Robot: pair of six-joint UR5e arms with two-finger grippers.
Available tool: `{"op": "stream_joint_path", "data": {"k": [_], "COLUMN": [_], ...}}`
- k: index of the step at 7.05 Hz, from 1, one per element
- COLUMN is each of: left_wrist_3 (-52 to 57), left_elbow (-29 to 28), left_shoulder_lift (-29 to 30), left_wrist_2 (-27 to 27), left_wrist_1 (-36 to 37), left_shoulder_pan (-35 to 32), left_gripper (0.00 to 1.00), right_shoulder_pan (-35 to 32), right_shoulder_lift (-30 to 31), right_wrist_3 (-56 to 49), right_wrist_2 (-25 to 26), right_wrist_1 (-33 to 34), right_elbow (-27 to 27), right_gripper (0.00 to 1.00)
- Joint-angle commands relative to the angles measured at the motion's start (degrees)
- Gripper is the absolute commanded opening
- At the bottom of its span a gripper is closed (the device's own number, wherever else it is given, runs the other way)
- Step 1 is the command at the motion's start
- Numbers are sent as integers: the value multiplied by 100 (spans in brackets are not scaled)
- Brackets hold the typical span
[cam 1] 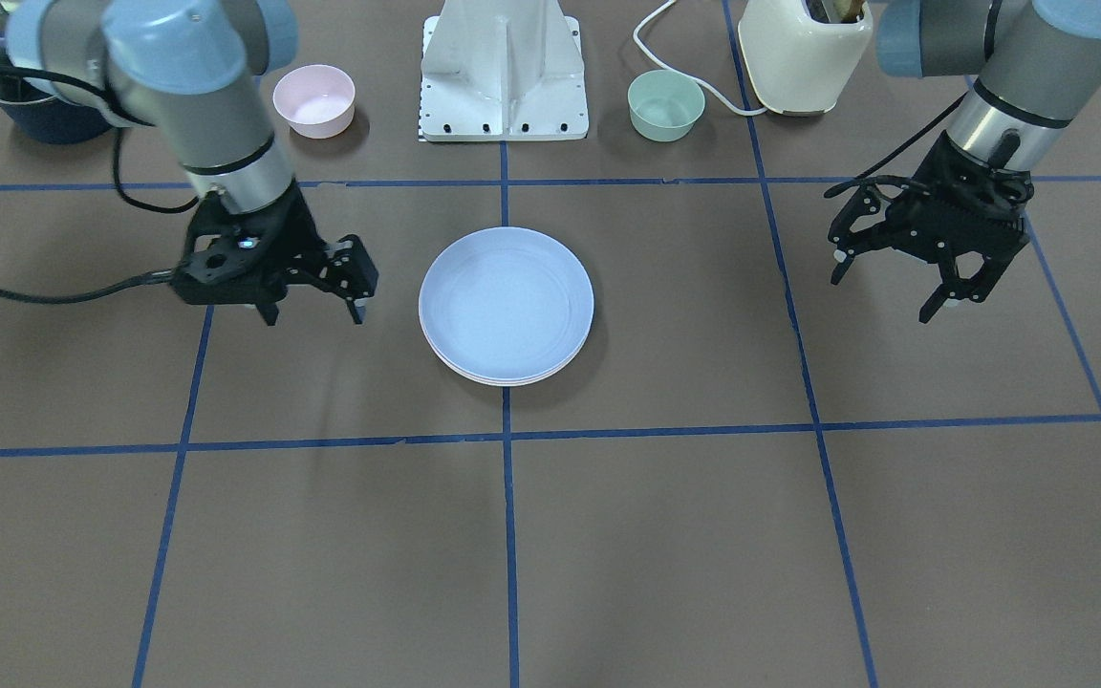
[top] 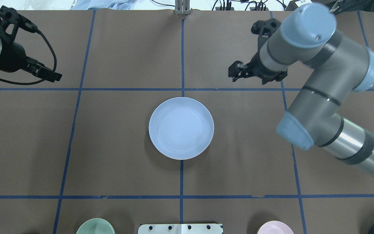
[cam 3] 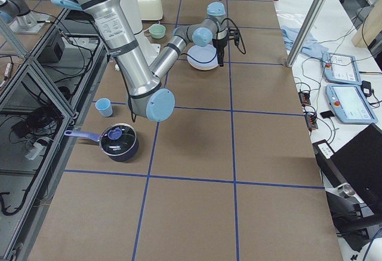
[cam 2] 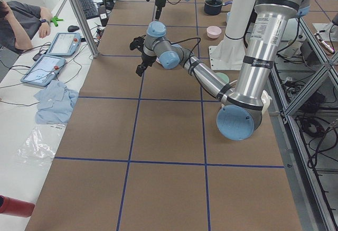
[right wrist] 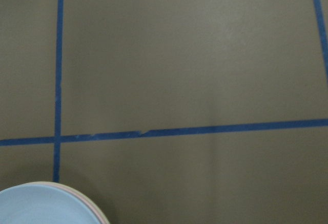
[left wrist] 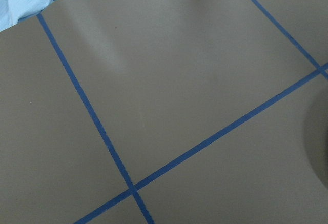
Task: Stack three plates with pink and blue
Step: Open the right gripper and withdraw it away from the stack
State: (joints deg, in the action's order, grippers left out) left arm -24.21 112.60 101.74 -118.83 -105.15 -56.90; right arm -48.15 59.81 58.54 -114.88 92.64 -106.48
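The blue plate [top: 181, 128] tops the stack, which sits on one of the blue tape lines [top: 182, 48], between two crossings. The overhead view shows only this plate. The front-facing view shows pale rims under its near edge, and the right wrist view catches the pink plate [right wrist: 95, 208] as a thin rim just below the blue. The right gripper [cam 1: 313, 311] hangs beside the stack, angled down, fingers apart and empty. The left gripper [cam 1: 883, 296] hangs farther off on the opposite side, tilted, jaws spread, holding nothing.
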Motion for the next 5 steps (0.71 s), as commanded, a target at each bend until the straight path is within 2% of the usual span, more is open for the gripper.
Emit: {"op": "stream_joint_path", "data": {"k": [1, 2, 3, 4, 5], "left_wrist_3": [48, 57, 283, 1312, 2140], "left_elbow": [8, -36, -27, -132, -455], "left_shoulder_lift": [-617, -664, -952, -1094, -1191], "left_wrist_2": [-17, -26, -26, -95, -775], "left_wrist_1": [21, 56, 47, 108, 265], "left_shoulder_pan": [-502, -855, -954, -1390, -1838], "left_gripper": [100, 100, 100, 100, 100], "right_shoulder_pan": [-1454, -1965, -2414, -2775, -3214], "right_shoulder_lift": [249, 590, 924, 1353, 1584], "right_wrist_3": [-2466, -3575, -4509, -5614, -6591], "right_wrist_2": [-980, -1192, -1360, -1379, -1423], "right_wrist_1": [927, 1070, 1063, 1020, 1028], "right_elbow": [48, 92, 249, 442, 705], "right_gripper": [100, 100, 100, 100, 100]}}
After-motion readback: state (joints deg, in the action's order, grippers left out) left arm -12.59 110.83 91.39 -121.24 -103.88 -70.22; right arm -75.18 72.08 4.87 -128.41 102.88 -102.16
